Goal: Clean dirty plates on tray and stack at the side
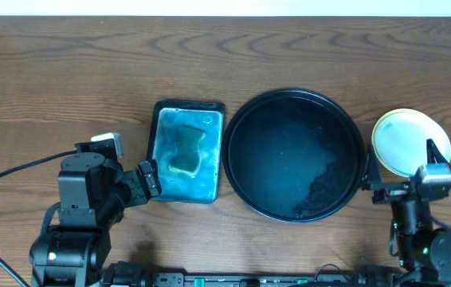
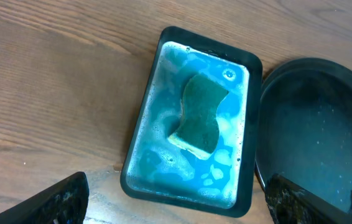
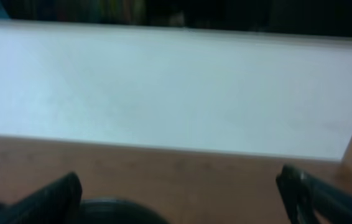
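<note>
While the tray (image 1: pixel 281 135) sat bare and the plates (image 1: pixel 405 137) were piled on the table just to its right, your left gripper (image 1: pixel 150 179) and right gripper (image 1: pixel 403 169) both hung wide open, holding nothing. I think a careless swing of your right gripper could have knocked the pile over. Your left one could have bumped the sponge tray (image 1: pixel 162 191).

Brown wood-grain table (image 1: pixel 66 72). Carries in a row, left to right: rectangular teal sponge tray (image 1: pixel 206 177), round black tray (image 1: pixel 281 143) just beside it, then stacked plates (image 1: pixel 409 142), pale over yellow, near the right edge. Black cable (image 1: pixel 26 163) at left.
</note>
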